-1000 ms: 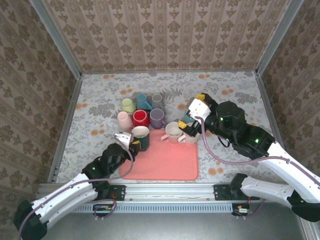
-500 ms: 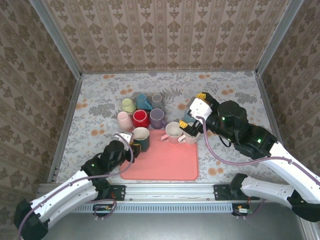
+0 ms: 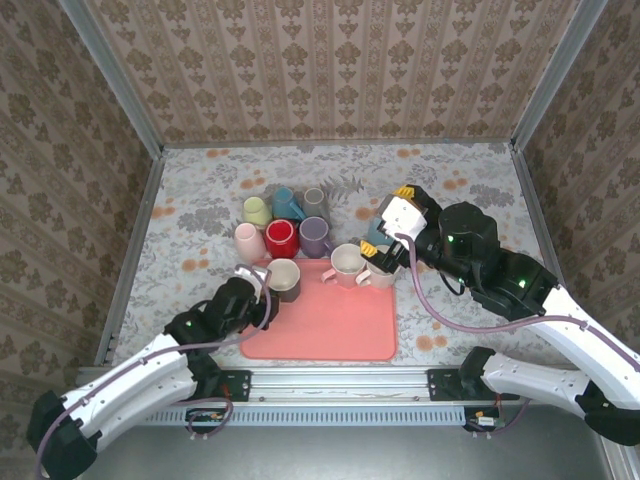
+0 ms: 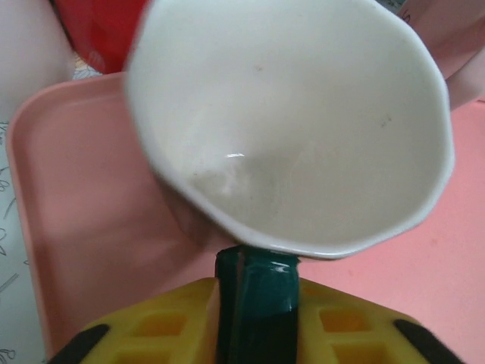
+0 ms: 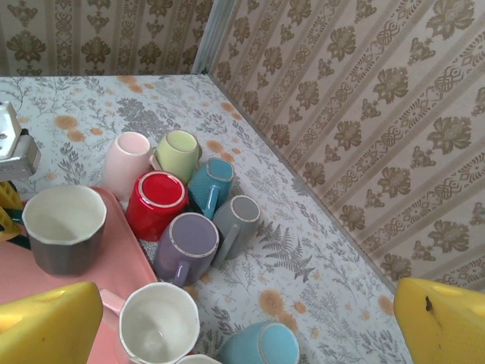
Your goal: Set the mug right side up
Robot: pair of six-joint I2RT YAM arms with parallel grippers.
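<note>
Mug (image 3: pixel 283 278), dark green with a white inside, stands mouth-up on the far left corner of the pink tray (image 3: pixel 340 330). Left claw (image 3: pixel 262 300) is clenched on its handle. One mouth-up pink mug (image 3: pixel 345 262) and a second pink mug (image 3: pixel 382 277) sit at the tray's far edge, by the right claw (image 3: pixel 372 258), whose fingers are spread wide, holding nothing. A light blue mug (image 5: pixel 261 345) stands on the desk (image 3: pixel 200 200) nearby. A cluster of six mugs (image 3: pixel 281 236) sits just beyond the tray: pale pink, yellow-green, teal, grey, red and purple.

Pink tray (image 3: pixel 340 320); red mug (image 3: pixel 281 236), purple mug (image 3: pixel 314 236) upside down behind it.
</note>
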